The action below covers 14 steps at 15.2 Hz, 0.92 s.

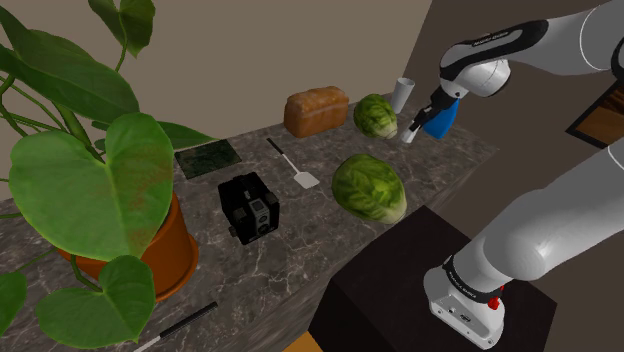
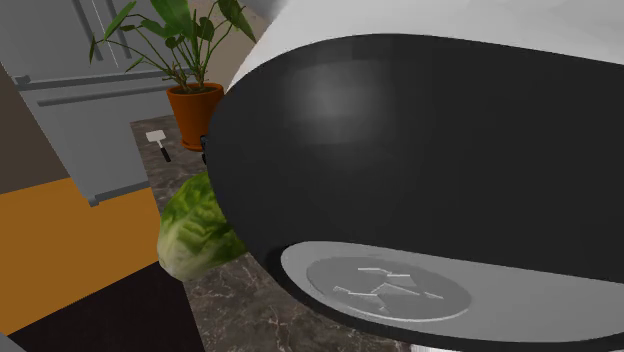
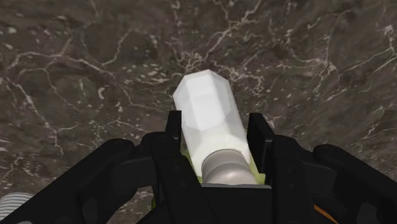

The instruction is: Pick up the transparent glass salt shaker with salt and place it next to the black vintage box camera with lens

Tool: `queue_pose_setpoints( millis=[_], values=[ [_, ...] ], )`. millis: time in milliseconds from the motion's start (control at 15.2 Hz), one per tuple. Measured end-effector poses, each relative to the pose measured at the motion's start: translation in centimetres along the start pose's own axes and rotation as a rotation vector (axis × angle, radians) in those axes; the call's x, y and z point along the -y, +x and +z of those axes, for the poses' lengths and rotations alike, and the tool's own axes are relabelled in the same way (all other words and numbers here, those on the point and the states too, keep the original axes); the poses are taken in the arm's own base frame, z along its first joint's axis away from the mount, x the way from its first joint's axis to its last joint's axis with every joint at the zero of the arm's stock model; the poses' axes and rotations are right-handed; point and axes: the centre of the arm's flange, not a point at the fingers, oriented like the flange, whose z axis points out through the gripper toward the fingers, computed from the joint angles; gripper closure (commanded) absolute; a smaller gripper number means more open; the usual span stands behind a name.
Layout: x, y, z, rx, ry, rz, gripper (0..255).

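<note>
**One shaker clasped at the counter's right end, camera well apart**

At the shoulder view's left, a potted plant (image 1: 90, 190) with broad green leaves stands in an orange-brown pot (image 1: 170, 250) on the dark marbled countertop (image 1: 250, 270). A thin black rod (image 1: 187, 321) lies near the front edge below it. Next comes a dark green slab (image 1: 208, 158) lying flat toward the wall. In front of it the black box camera (image 1: 250, 207) stands upright, its lens face turned toward the view's lower right. A spatula (image 1: 293, 165) lies just right of the camera, not touching it.

Further right, a brown loaf (image 1: 316, 110) sits by the wall with the farther lettuce (image 1: 376, 116) beside it. The nearer lettuce (image 1: 370, 187) sits close to the dark stand (image 1: 420, 290). A pale cup (image 1: 403, 95) stands by the wall, just past the farther lettuce.

Right of that lettuce the gripper (image 1: 412, 134) hangs over the counter, angled down and to the view's left. It grips the salt shaker (image 3: 207, 108). In the wrist view the two black fingers (image 3: 173, 133) press the shaker's sides. Its white faceted body juts out past the fingertips over the marble, and its grey rounded cap (image 3: 224, 167) lies toward the palm. Whether its far end touches the counter cannot be told. The shaker is well apart from the box camera, with the spatula and both lettuces between them.
</note>
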Motion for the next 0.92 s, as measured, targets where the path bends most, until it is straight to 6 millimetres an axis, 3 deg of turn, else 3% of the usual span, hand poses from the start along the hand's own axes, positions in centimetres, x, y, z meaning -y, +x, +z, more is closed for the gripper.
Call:
queue_pose_setpoints(
  millis=[924],
  values=[
    [1.0,1.8,-7.0,0.0,0.0,0.0,255]
  ],
)
